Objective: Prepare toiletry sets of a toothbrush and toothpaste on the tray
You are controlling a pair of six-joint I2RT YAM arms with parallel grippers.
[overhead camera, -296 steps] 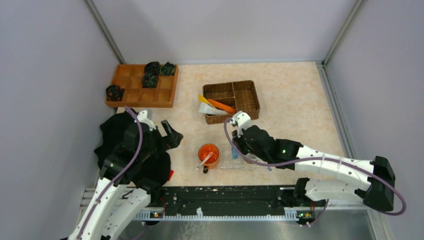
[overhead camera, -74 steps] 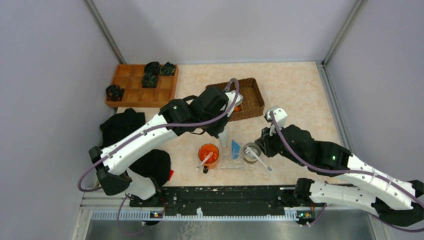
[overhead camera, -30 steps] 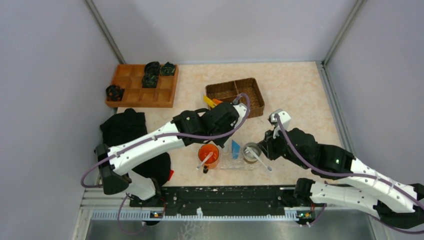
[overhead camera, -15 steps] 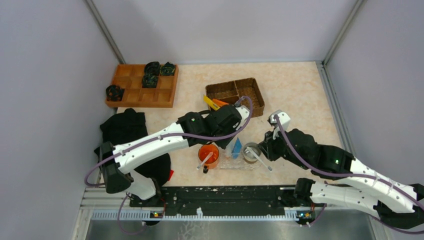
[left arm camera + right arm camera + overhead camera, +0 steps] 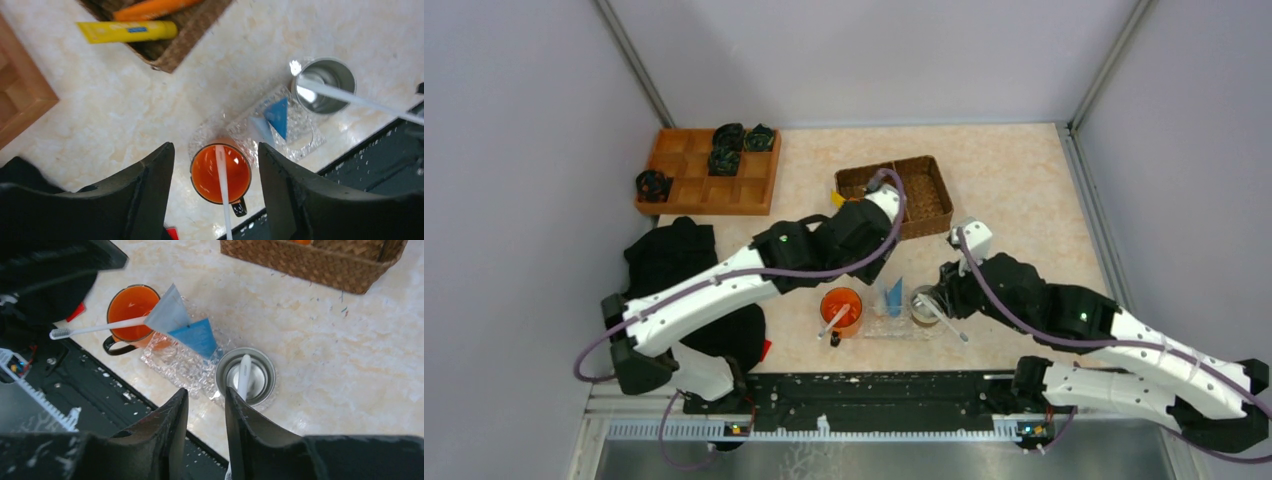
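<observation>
The clear bumpy tray [image 5: 894,325] lies near the front edge. On it stand a blue tube [image 5: 197,337] and a paler tube [image 5: 167,312], side by side, both free. An orange mug [image 5: 220,175] holds a white toothbrush [image 5: 223,192]. A steel cup [image 5: 245,375] holds another toothbrush [image 5: 946,320]. My left gripper [image 5: 215,150] hangs open above the mug with nothing between its fingers. My right gripper [image 5: 205,391] stands slightly open at the steel cup's near rim, gripping nothing. A yellow tube [image 5: 127,31] and an orange tube [image 5: 155,7] lie in the wicker basket [image 5: 919,190].
An orange wooden compartment tray [image 5: 709,175] with dark bundles sits at the back left. A black cloth [image 5: 669,260] lies left of the mug. The black base rail [image 5: 874,390] runs just in front of the tray. Grey walls close both sides.
My left gripper opened, let go of the pale tube beside the blue one, and drew back toward the basket. My right gripper's jaws parted a little.
</observation>
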